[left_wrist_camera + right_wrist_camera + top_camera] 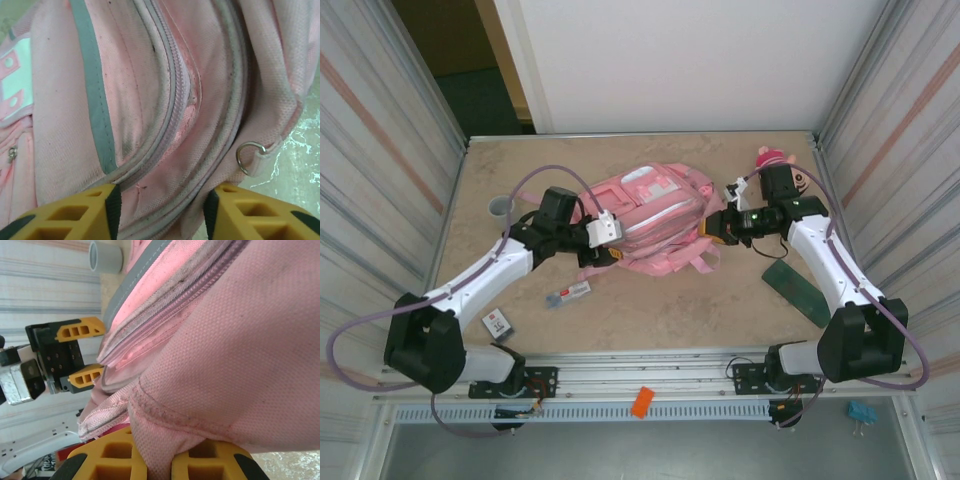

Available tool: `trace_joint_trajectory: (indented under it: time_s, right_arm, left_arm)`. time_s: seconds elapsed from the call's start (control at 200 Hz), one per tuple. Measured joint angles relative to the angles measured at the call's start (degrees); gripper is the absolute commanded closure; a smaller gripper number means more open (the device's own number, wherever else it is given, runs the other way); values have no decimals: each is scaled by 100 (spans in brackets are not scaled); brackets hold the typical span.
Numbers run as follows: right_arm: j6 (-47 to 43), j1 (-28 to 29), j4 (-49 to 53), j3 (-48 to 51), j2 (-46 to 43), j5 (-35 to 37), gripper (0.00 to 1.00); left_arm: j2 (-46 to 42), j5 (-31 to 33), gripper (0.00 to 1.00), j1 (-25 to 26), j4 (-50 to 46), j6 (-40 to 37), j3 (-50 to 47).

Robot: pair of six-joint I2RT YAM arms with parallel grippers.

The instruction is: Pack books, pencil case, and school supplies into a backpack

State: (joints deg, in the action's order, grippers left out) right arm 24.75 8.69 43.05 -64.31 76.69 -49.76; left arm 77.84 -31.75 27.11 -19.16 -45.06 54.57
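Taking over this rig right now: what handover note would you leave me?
Pincers: left pincer open, straddling a zip seam of the backpack; right pincer shut on backpack fabric at the opposite side.
Supplies: stick-like pack and white square piece lie on the table, in front of the backpack; green case lies to the right.
Done: nothing visibly packed.
To do: open the zip, load the items.

One backpack (650, 225), three school supplies (567, 295) (497, 322), one cup (501, 207), one plush head (772, 157)
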Motion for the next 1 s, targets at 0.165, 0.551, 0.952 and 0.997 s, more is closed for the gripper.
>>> trace_joint_trajectory:
  time_s: [0.165, 0.551, 0.952, 0.997]
  right_arm:
    - [15, -299, -175, 42, 0, -57, 99]
    - [-146, -509, -229, 339, 2, 175, 94]
    - [-140, -509, -555, 396, 55, -79, 97]
    - [-142, -509, -557, 396, 55, -120, 97]
  left_arm:
    - [195, -179, 100, -2, 151, 210, 149]
    - [-868, -164, 100, 282, 278, 1805, -291]
    - [-1043, 201, 25, 378, 533, 2022, -660]
    - [-1082, 249, 21, 378, 511, 1779, -660]
